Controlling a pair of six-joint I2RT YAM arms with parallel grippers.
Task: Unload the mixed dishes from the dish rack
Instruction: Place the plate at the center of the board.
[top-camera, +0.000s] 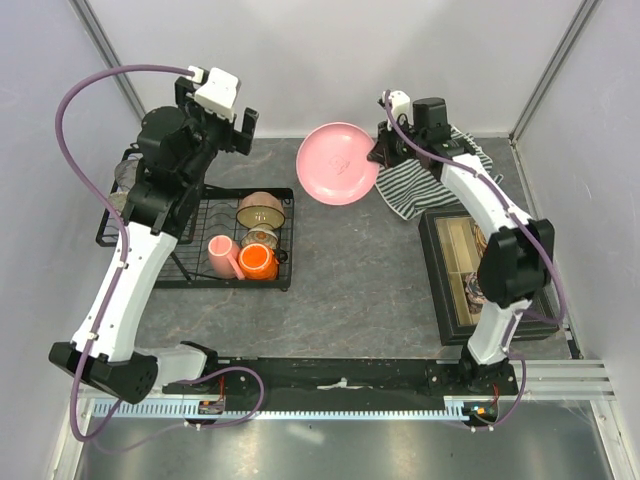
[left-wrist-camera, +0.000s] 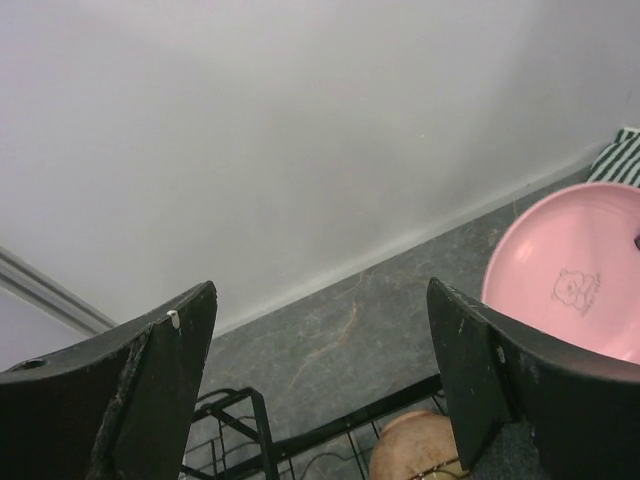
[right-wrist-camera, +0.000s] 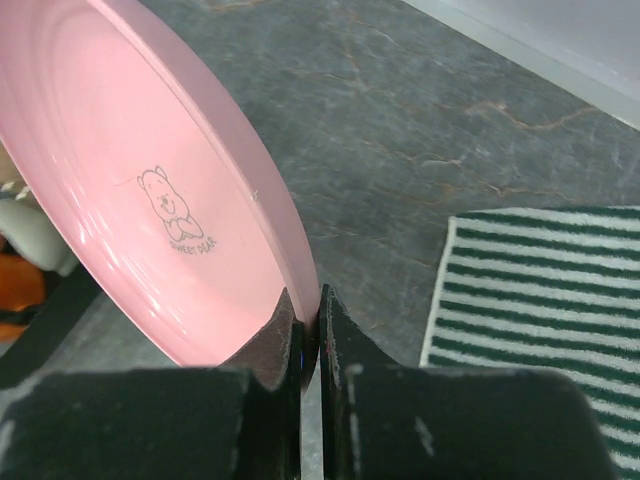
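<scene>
Right gripper (right-wrist-camera: 308, 305) holds the pink plate (top-camera: 340, 163); left gripper (left-wrist-camera: 320, 330) hangs empty over the dish rack (top-camera: 200, 284).
The right one is pinched tight on the plate's rim, and the plate stands tilted in the air between the rack and a striped cloth (top-camera: 430, 180). The left one gapes wide near the rack's far side. A tan bowl (top-camera: 261, 208), an orange mug (top-camera: 258, 262) and a pink mug (top-camera: 220, 255) sit in the rack.

Pink round plate (right-wrist-camera: 110, 130): a printed bear outline (right-wrist-camera: 165, 195) on its face, with "SWEET DEAR" lettered beneath. Left wrist view shows the same mark, its lettering too small to read.
</scene>
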